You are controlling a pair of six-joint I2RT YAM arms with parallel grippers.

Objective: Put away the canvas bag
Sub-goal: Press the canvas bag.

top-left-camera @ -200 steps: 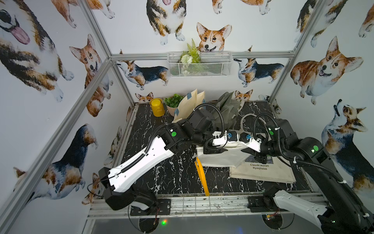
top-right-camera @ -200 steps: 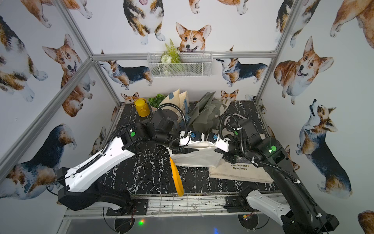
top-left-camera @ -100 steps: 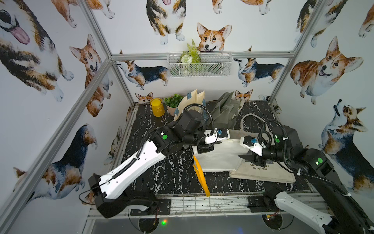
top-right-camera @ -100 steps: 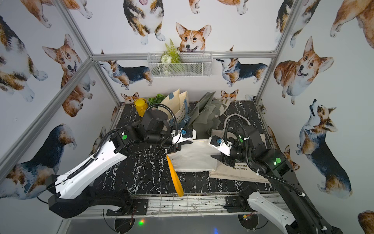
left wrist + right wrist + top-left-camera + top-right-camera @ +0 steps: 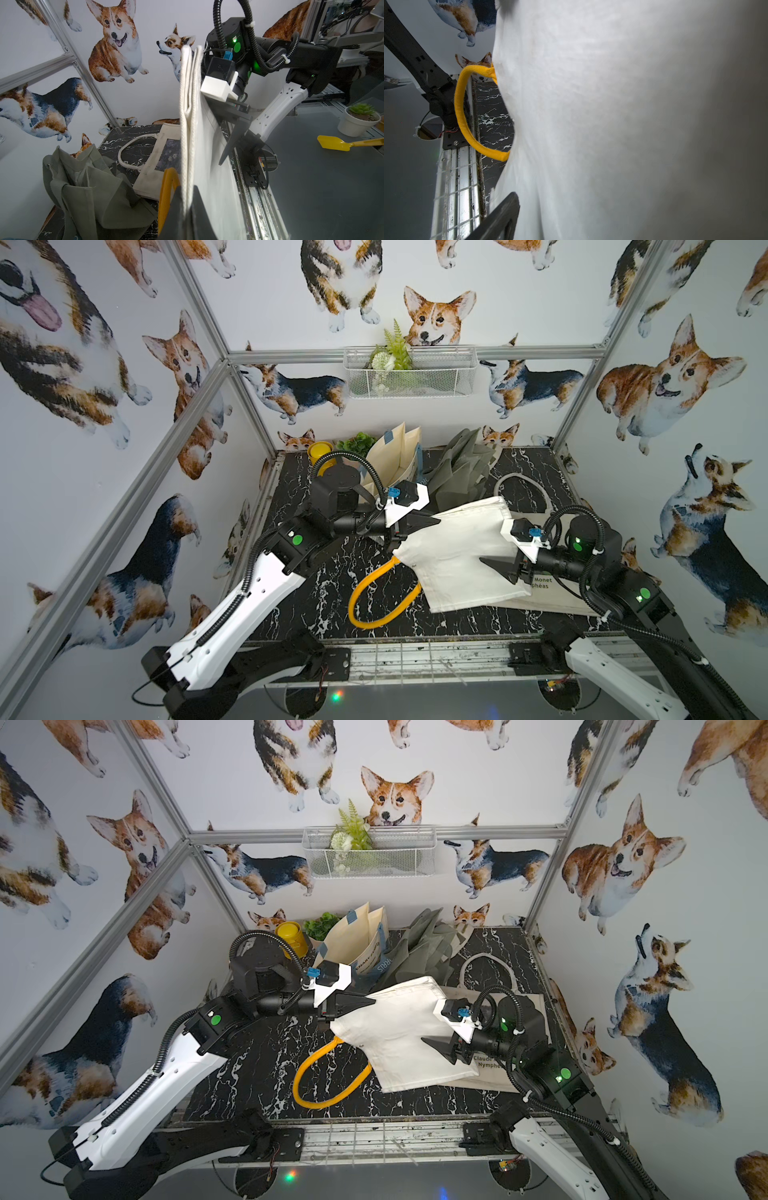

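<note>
- Left fingers [image 5: 420, 522] pinch the white canvas bag [image 5: 457, 556] by 1 edge, holding it lifted over the counter's [image 5: 316, 605] middle.
- Right fingers [image 5: 495, 563] are spread apart, close to the bag's face.
- Its yellow handle [image 5: 351, 605] hangs toward the front edge.

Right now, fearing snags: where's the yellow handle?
In both top views the yellow handle loops left of the white canvas bag, over the table near its front.

The white canvas bag [image 5: 457, 556] and right gripper [image 5: 498, 571] cover most of the printed tote [image 5: 555, 600] and its lettering [image 5: 542, 581]
</note>
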